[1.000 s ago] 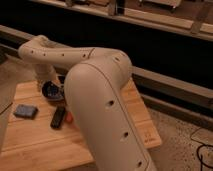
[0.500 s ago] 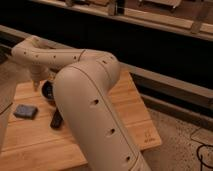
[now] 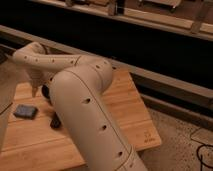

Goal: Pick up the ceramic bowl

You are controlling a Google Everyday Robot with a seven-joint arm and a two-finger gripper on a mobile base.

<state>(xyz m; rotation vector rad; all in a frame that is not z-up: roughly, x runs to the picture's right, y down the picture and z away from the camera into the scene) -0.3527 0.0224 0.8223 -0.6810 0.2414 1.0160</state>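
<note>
Arm [image 3: 85, 115] shifted; gripper fingers [image 3: 34, 91] beside ceramic bowl [image 3: 45, 93].

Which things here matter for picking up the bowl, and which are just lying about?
For the job: dark bowl, mostly hidden behind the arm; gripper, hanging just left of it at the table's far left.
Lying about: blue-grey block; small black object beside the arm.
</note>
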